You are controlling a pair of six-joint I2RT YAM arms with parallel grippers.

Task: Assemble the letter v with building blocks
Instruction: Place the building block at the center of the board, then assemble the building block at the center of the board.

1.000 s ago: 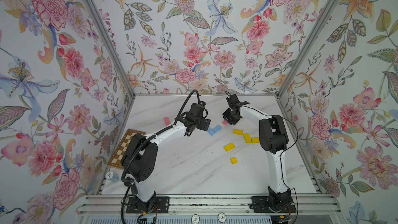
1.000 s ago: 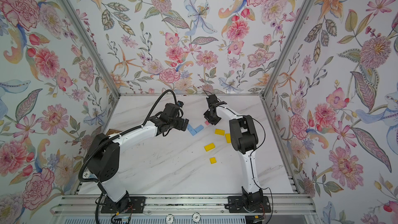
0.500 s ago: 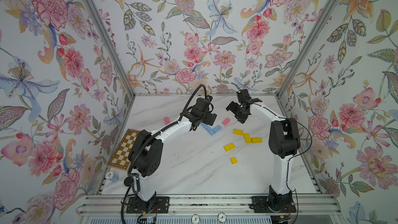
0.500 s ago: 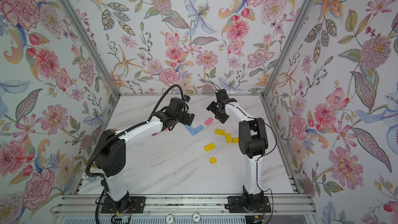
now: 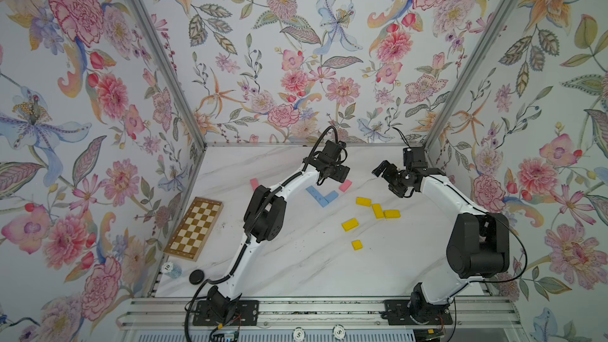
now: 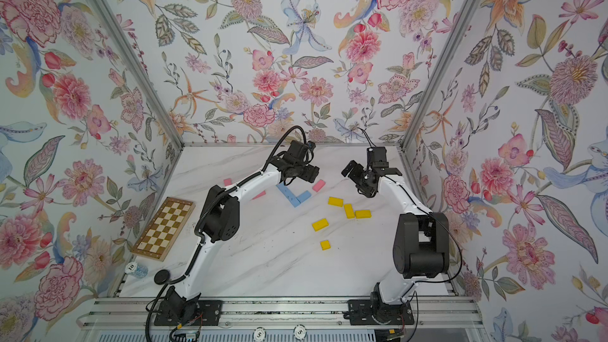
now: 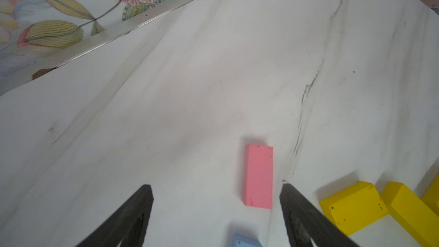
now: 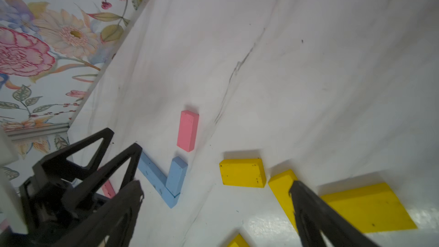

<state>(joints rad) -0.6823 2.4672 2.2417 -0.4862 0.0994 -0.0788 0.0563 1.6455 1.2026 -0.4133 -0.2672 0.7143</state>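
Marble-white tabletop [image 5: 296,258], floral-papered walls [image 5: 296,44] — left tool [image 7: 215,185] and right tool [image 8: 213,186] both spread, empty

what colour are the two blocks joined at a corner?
Light blue: the two joined blocks show best in the right wrist view.

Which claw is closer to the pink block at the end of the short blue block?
Left. The left claw hangs right beside the pink block; the right claw sits well apart, off to the robot's right of it.
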